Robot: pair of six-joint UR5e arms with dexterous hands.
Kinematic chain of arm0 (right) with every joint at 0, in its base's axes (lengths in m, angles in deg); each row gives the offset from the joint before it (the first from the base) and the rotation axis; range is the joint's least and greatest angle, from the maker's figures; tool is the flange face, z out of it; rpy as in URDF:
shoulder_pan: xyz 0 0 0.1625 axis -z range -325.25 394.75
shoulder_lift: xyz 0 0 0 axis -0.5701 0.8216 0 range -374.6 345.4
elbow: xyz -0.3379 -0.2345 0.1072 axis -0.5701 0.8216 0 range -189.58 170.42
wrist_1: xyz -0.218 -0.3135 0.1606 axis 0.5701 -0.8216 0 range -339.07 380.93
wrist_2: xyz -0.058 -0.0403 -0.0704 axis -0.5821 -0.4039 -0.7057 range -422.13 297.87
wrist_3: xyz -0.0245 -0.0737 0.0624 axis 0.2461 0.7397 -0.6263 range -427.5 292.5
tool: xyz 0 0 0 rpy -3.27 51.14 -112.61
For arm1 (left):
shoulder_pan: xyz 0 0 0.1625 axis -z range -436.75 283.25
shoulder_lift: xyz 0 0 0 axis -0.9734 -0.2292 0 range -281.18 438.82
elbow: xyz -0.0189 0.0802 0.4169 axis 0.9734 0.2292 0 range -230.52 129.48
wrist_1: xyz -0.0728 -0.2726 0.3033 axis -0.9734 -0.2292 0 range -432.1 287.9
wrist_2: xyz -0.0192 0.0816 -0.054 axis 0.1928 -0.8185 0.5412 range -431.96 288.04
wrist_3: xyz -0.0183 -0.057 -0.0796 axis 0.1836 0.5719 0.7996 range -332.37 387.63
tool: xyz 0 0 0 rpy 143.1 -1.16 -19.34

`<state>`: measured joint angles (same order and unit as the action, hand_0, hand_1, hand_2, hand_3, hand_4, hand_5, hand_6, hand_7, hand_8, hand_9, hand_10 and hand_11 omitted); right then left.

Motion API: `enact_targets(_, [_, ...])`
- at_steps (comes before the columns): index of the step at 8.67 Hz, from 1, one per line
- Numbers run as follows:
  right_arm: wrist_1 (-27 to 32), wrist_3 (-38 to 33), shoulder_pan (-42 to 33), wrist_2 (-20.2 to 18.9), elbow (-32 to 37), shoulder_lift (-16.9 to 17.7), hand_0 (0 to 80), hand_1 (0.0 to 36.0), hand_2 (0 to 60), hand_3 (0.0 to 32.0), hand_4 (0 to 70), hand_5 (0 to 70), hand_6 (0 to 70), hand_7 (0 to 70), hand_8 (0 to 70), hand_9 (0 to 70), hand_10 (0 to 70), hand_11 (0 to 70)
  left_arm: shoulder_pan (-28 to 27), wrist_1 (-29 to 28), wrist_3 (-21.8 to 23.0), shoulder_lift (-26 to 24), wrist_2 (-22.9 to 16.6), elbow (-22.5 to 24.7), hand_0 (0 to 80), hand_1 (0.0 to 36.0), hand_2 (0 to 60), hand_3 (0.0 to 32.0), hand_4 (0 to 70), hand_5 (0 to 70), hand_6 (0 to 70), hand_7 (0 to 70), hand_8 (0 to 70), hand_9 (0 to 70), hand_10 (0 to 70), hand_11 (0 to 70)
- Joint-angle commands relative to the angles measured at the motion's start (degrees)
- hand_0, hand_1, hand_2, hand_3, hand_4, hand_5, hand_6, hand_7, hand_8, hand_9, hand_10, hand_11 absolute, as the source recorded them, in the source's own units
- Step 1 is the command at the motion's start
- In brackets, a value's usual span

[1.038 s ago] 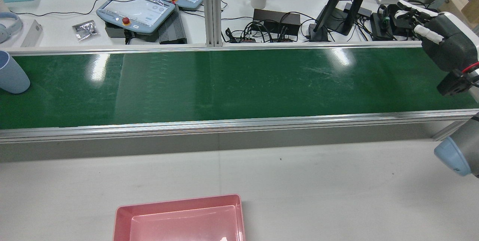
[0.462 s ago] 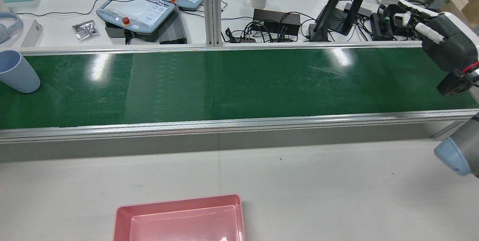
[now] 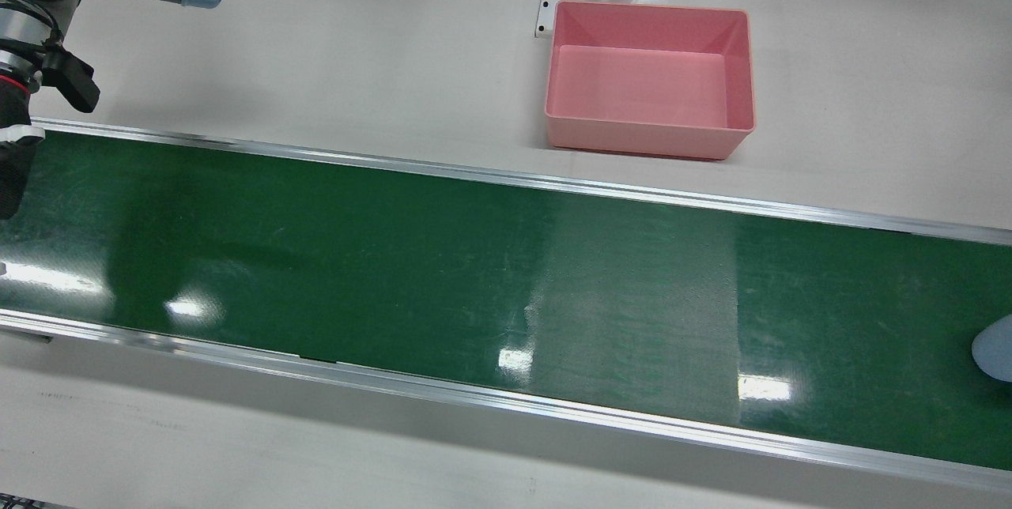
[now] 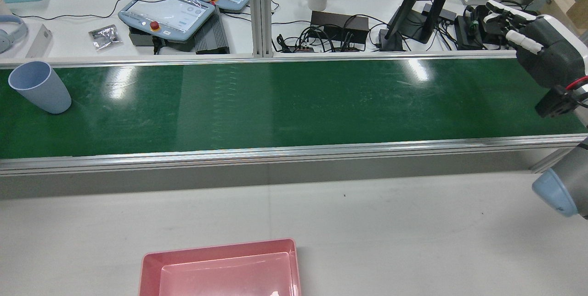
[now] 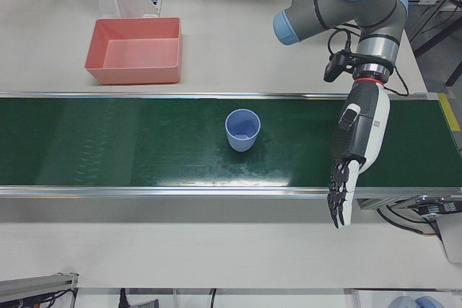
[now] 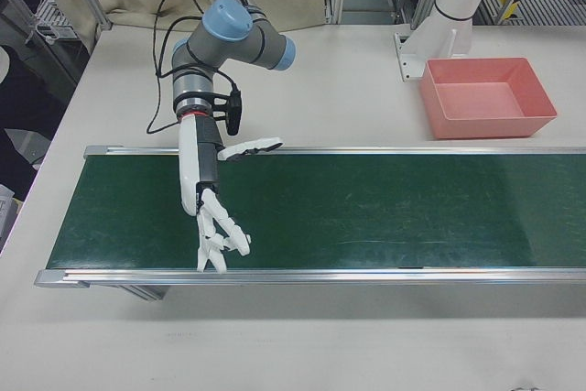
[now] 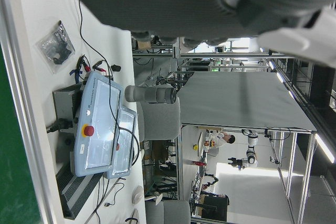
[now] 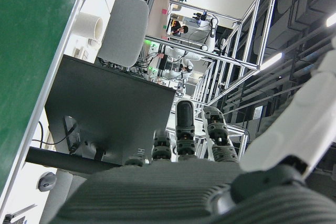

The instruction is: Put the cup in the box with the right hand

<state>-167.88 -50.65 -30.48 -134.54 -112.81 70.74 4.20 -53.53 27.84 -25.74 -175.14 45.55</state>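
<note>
The light blue cup (image 5: 242, 130) stands upright, mouth up, on the green conveyor belt (image 5: 144, 142), a little right of centre in the left-front view and at the far left edge of the rear view (image 4: 39, 87). The pink box (image 5: 135, 50) sits on the white worktop (image 5: 238, 41) in the upper left of that frame, beyond the belt's rail and well apart from the cup. The left hand (image 5: 354, 156) reaches nearly level across the belt at the right of the frame, fingers apparently loosely apart and holding nothing, clear of the cup. In the right-front view the right hand (image 6: 212, 203) hovers over the belt at left of centre, fingers spread and empty, with the box (image 6: 488, 96) far off at the upper right.
</note>
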Motion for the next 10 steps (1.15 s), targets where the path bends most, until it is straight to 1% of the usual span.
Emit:
enact_targets(1, [-0.24, -0.06, 0.11, -0.10, -0.47, 0.00, 37.9, 8.0, 10.6, 0.0, 2.2, 1.7, 3.7, 13.4, 1.9, 6.6, 0.0, 0.0, 0.00, -0.03, 0.05, 0.06, 0.00, 0.00, 0.0, 0.0, 0.0, 0.0, 0.0, 0.0, 0.0, 0.0, 0.0, 0.0, 0.0, 0.0])
enact_targets(2, [-0.33, -0.06, 0.11, -0.10, -0.38, 0.00, 39.2, 9.8, 14.6, 0.0, 3.0, 1.8, 2.0, 6.9, 0.5, 3.3, 0.0, 0.0, 0.00, -0.03, 0.05, -0.02, 0.00, 0.00, 0.0, 0.0, 0.0, 0.0, 0.0, 0.0, 0.0, 0.0, 0.0, 0.0, 0.0, 0.0])
enact_targets(3, [-0.42, -0.06, 0.11, -0.01, -0.38, 0.00, 42.0, 13.6, 21.6, 0.2, 2.2, 2.5, 0.7, 1.7, 0.0, 1.7, 0.0, 0.0, 0.00, -0.03, 0.05, -0.02, 0.00, 0.00, 0.0, 0.0, 0.0, 0.0, 0.0, 0.0, 0.0, 0.0, 0.0, 0.0, 0.0, 0.0])
enact_targets(4, [-0.33, -0.06, 0.29, -0.01, -0.21, 0.00, 46.7, 20.7, 31.7, 21.0, 0.0, 4.2, 0.0, 0.0, 0.0, 0.1, 0.0, 0.0, 0.00, -0.03, 0.05, 0.06, 0.00, 0.00, 0.0, 0.0, 0.0, 0.0, 0.0, 0.0, 0.0, 0.0, 0.0, 0.0, 0.0, 0.0])
enact_targets(5, [-0.42, -0.06, 0.46, -0.01, -0.21, 0.00, 47.7, 23.2, 33.7, 32.0, 0.0, 5.0, 0.0, 0.0, 0.0, 0.0, 0.0, 0.0, 0.00, -0.03, 0.05, -0.02, 0.00, 0.00, 0.0, 0.0, 0.0, 0.0, 0.0, 0.0, 0.0, 0.0, 0.0, 0.0, 0.0, 0.0])
enact_targets(6, [-0.42, -0.06, 0.55, -0.01, -0.12, 0.00, 47.3, 22.9, 33.2, 32.0, 0.0, 4.9, 0.0, 0.0, 0.0, 0.0, 0.0, 0.0, 0.00, -0.03, 0.05, -0.02, 0.00, 0.00, 0.0, 0.0, 0.0, 0.0, 0.0, 0.0, 0.0, 0.0, 0.0, 0.0, 0.0, 0.0])
enact_targets(7, [-0.33, -0.06, 0.47, -0.01, -0.03, 0.00, 46.6, 21.4, 32.4, 32.0, 0.0, 4.4, 0.0, 0.0, 0.0, 0.0, 0.0, 0.0, 0.00, -0.03, 0.05, -0.02, 0.00, 0.00, 0.0, 0.0, 0.0, 0.0, 0.0, 0.0, 0.0, 0.0, 0.0, 0.0, 0.0, 0.0])
enact_targets(8, [-0.07, 0.03, 0.46, -0.10, 0.40, 0.00, 47.0, 21.7, 30.5, 32.0, 0.0, 4.7, 0.0, 0.0, 0.0, 0.0, 0.0, 0.0, 0.00, -0.03, 0.05, -0.02, 0.00, 0.00, 0.0, 0.0, 0.0, 0.0, 0.0, 0.0, 0.0, 0.0, 0.0, 0.0, 0.0, 0.0])
enact_targets(9, [-0.07, 0.12, 0.55, -0.10, 0.32, 0.00, 46.5, 18.0, 19.8, 32.0, 0.0, 4.0, 0.0, 0.0, 0.0, 0.0, 0.0, 0.0, 0.00, -0.03, 0.05, -0.02, 0.00, 0.00, 0.0, 0.0, 0.0, 0.0, 0.0, 0.0, 0.0, 0.0, 0.0, 0.0, 0.0, 0.0])
enact_targets(10, [0.10, 0.12, 0.55, -0.01, 0.14, 0.00, 44.3, 13.9, 14.3, 32.0, 0.0, 2.9, 0.0, 0.5, 0.0, 0.0, 0.0, 0.0, 0.00, -0.03, -0.04, -0.02, 0.00, 0.00, 0.0, 0.0, 0.0, 0.0, 0.0, 0.0, 0.0, 0.0, 0.0, 0.0, 0.0, 0.0])
